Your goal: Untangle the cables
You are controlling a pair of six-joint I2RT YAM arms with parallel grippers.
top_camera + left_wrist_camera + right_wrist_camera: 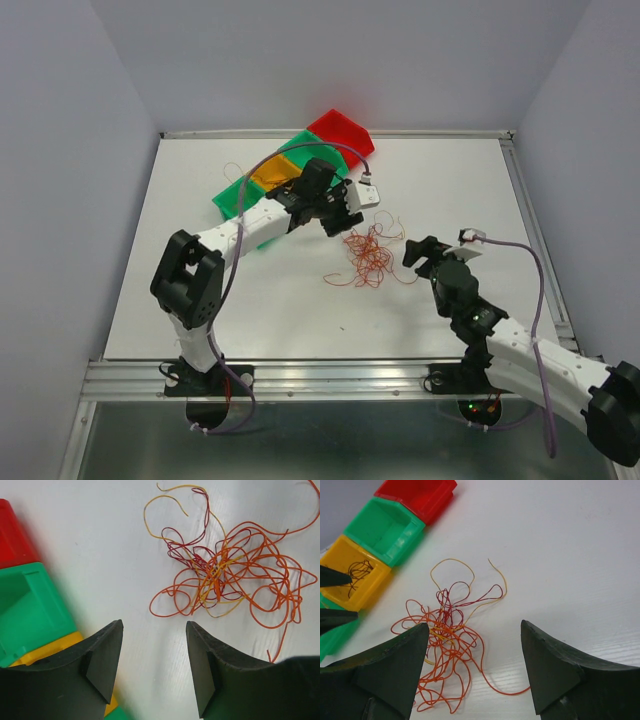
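The cables (368, 255) lie tangled between our left hand (154, 625) and right hand (474, 625), both open and empty, seemingly poised to pick strands.

A white desk (250, 300) holds four small plastic bins. They stand in a slanted row, touching side by side, near the far edge of the desk. The red bin (420, 492) is farthest back. Next come a green bin (385, 527), a yellow bin (376, 578) and another green bin (231, 201). Grey walls (60, 150) stand around the desk.
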